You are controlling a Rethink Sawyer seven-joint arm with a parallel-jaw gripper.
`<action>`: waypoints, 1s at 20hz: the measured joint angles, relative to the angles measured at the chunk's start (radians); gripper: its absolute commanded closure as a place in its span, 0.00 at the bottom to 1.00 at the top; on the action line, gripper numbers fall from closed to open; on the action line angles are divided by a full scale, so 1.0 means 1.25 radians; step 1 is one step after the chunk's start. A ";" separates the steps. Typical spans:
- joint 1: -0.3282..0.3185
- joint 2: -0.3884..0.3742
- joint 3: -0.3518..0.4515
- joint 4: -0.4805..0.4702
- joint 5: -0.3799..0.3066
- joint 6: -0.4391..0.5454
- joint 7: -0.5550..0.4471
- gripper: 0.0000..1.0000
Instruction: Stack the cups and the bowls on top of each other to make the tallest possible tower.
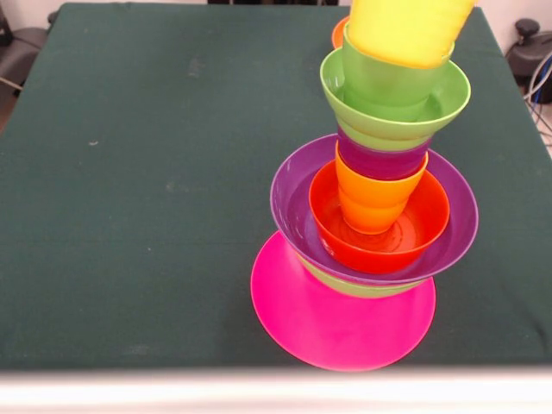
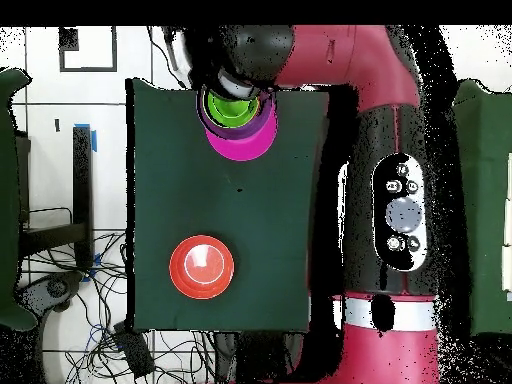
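Your arm reached across the table over the tower, whose pink bowl formed the base beneath it. A lone orange-red bowl sat well apart from the gripper, whose grip you couldn't tell.

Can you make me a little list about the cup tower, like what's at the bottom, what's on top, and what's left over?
Bottom: pink bowl, upside down on the green table
Middle, going up: light green bowl, purple bowl, orange-red bowl, orange cup, purple cup, light green bowl, light green cup
Top: yellow cup
Left over: another orange-red bowl, right side up, alone on the table
Robot arm: above the tower
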 measured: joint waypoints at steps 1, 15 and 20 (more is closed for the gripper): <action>-0.003 0.000 0.000 0.000 0.004 0.000 0.000 1.00; -0.024 -0.003 0.000 0.029 0.029 0.000 0.000 1.00; -0.024 -0.003 0.000 0.048 0.044 0.000 0.000 1.00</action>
